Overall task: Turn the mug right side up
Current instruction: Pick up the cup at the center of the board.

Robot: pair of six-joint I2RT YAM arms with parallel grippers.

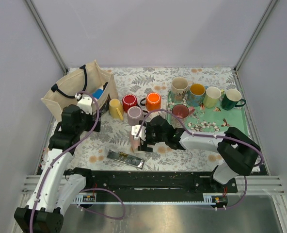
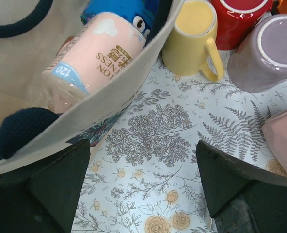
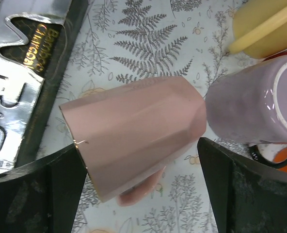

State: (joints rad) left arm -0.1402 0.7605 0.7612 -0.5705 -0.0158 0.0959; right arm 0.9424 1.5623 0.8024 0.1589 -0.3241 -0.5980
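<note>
One pink mug (image 3: 138, 121) — flanked, right hand (image 3: 139, 153) spread

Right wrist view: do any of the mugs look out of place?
Yes: the pink mug lies on its side, framed by the open right end effector, its base toward the lilac mug.

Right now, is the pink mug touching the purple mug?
Cannot tell. In the right wrist view the pink mug and purple mug outlines meet, no gap visible; the left wrist view shows cloth between them but crops the pink mug.
</note>
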